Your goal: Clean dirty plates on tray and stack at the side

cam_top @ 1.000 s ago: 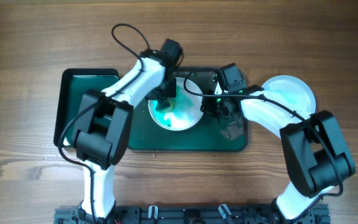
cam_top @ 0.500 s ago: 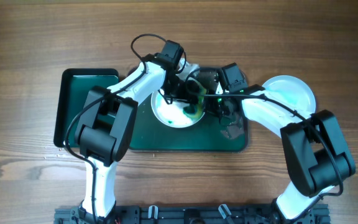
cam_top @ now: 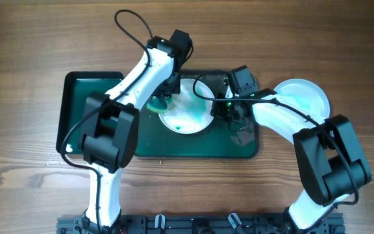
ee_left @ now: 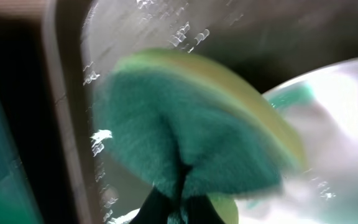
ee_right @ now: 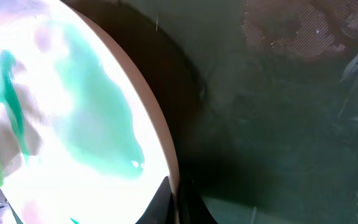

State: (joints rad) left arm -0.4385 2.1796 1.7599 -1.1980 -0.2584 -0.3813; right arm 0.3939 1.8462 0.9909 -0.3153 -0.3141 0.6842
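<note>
Between the two grippers, a round white plate [cam_top: 188, 112] lies on the big dark green tray [cam_top: 193, 146]. The left gripper [cam_top: 163, 99] is clenched on a sponge [cam_top: 156, 104]. The sponge is green on one side and yellow on the other. It sits at the plate's left edge, partly over the bare tray. In the left wrist view the sponge [ee_left: 185, 130] fills the middle of the picture. It is pinched at the bottom by the left gripper [ee_left: 180, 193], and the plate [ee_left: 340, 118] is just beside it on the right. That picture is blurry. The right gripper [cam_top: 223, 110] is on the other side of the plate and is grasping its right rim. In the right wrist view the rim of the plate [ee_right: 73, 112] runs down into the right gripper [ee_right: 178, 198], between its two dark tips. Teal-green paint is smeared across the white of the plate. The dark floor of the tray [ee_right: 278, 124] shows beside it. Past the right gripper, off the tray, a second plate [cam_top: 302, 97] lies on the wooden table [cam_top: 31, 39], near the tray's right end. It has a faint green tint. On the far side of the left gripper, a small tray [cam_top: 62, 117] lies right beside the big one.
</note>
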